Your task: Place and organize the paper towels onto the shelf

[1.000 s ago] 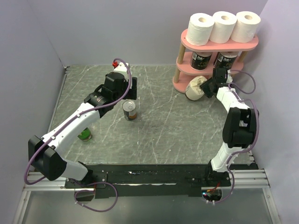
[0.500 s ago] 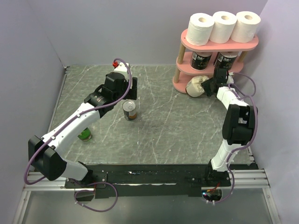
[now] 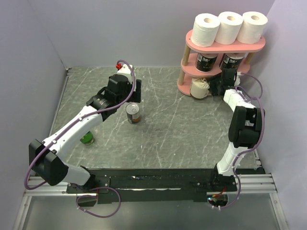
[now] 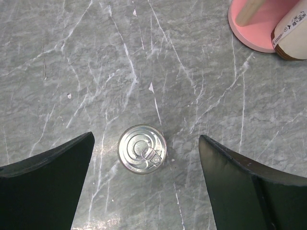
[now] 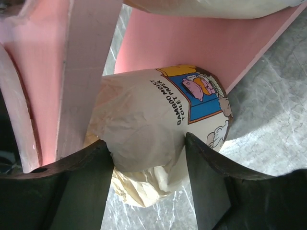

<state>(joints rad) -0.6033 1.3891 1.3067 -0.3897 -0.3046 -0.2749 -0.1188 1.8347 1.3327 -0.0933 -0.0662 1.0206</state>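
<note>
The pink shelf (image 3: 225, 45) stands at the far right. Three white paper towel rolls (image 3: 229, 27) sit on its top board, and two black-printed rolls (image 3: 207, 62) on the middle board. My right gripper (image 3: 214, 88) is part open around a cream wrapped roll (image 3: 200, 88) at the front edge of the bottom board. In the right wrist view the roll (image 5: 153, 120) lies between both fingers (image 5: 81, 191), next to the pink boards (image 5: 201, 43). My left gripper (image 3: 132, 98) is open and empty above a metal can (image 4: 142, 149).
The metal can (image 3: 133, 113) stands mid-table. A green object (image 3: 87, 139) lies under the left arm. Grey walls enclose the table at the back and sides. The shelf's base (image 4: 254, 26) and the cream roll (image 4: 292, 36) show in the left wrist view.
My right gripper has carried the cream roll back, from the table in front of the shelf to the bottom board's edge. The left arm has not moved.
</note>
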